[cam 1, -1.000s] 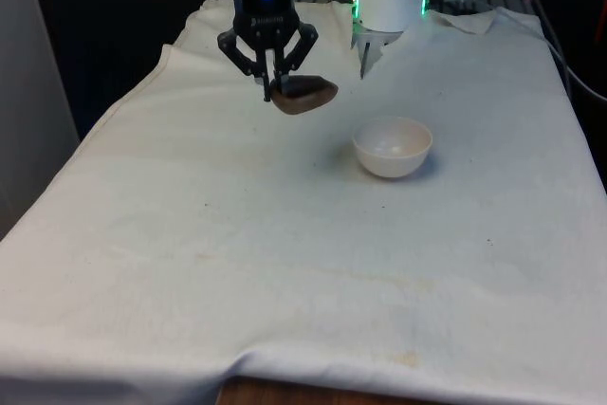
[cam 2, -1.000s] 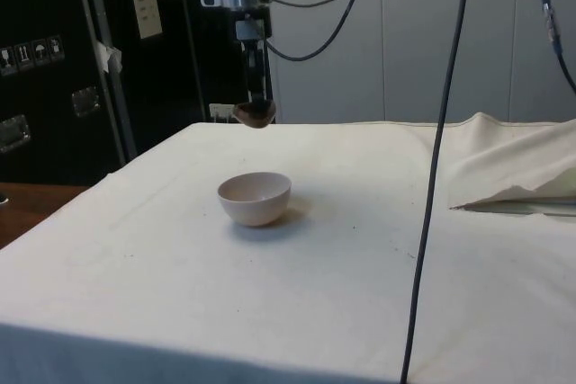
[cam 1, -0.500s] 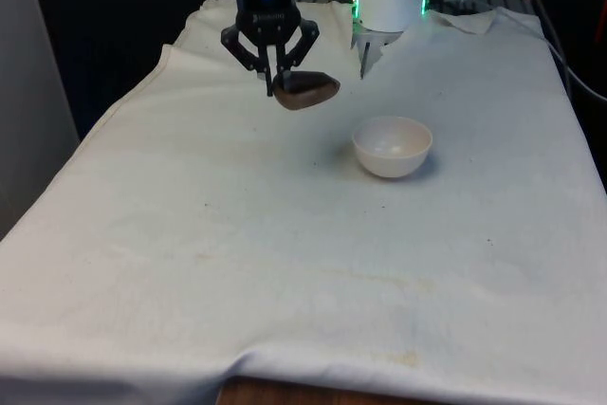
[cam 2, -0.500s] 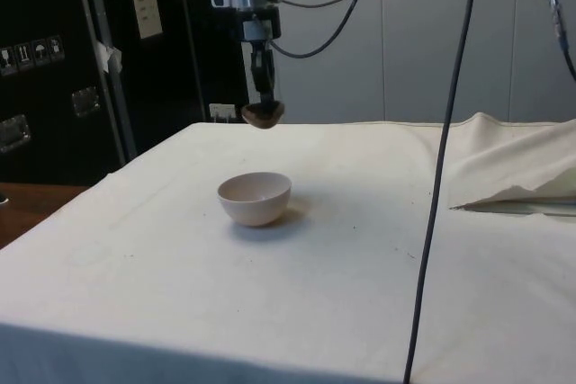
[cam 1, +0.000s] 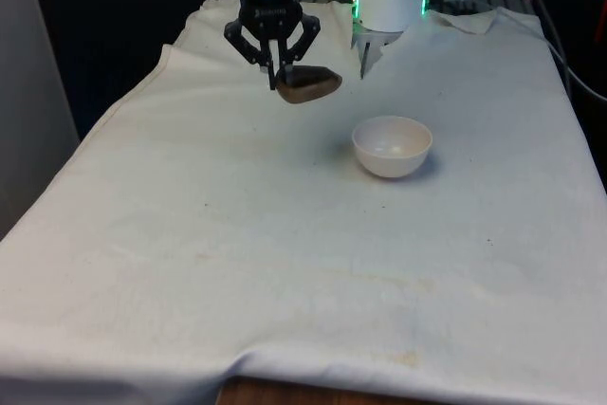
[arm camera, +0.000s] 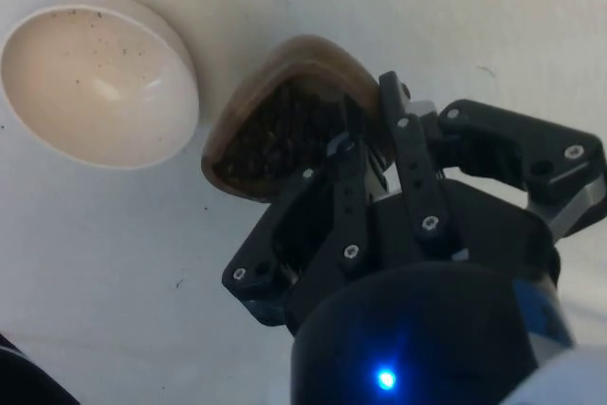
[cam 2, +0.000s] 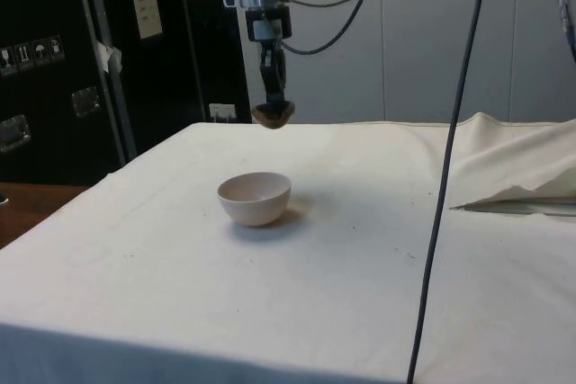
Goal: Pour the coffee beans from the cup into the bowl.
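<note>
The gripper [cam 1: 276, 78] is clamped on the rim of a small brown cup [cam 1: 307, 84], one finger inside the wall and one outside, as the wrist view shows [arm camera: 375, 154]. The cup [arm camera: 285, 116] hangs in the air well above the white cloth [cam 1: 237, 234], roughly level, with dark coffee beans [arm camera: 275, 130] still heaped inside it. Its mouth reads as an oval, and its long axis runs out from the clamped rim toward the free lip. The relation that matters is where the white bowl [cam 1: 392, 146] lies from that free lip: in the front view the bowl sits on the cloth at about four o'clock from the cup and well below it, near but not under it. In the side view the cup [cam 2: 274, 114] hangs above and beyond the bowl [cam 2: 255, 198], at about twelve o'clock from it. The bowl [arm camera: 95, 78] looks empty apart from a few dark specks. By my reading, the cup has yet to be carried over the bowl before any tilt. No brand, label or readable writing appears on cup or bowl.
</note>
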`<state>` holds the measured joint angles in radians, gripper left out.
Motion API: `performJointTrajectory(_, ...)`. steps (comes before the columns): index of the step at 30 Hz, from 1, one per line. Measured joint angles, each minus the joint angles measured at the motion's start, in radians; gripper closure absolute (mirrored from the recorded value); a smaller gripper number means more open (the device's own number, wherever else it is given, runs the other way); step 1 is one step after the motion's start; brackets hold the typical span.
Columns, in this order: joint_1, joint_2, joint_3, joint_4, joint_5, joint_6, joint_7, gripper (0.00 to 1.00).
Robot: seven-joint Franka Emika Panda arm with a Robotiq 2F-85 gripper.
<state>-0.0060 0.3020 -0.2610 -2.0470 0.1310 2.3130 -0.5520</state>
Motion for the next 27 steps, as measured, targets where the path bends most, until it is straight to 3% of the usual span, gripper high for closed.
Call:
performJointTrajectory(12, 0.001, -0.022, -0.001, -0.021, -0.012, 0.008, 0.034, 1.0)
performJointTrajectory(27, 0.022, -0.025, 0.012, -0.036, -0.098, 0.046, 0.147, 1.0)
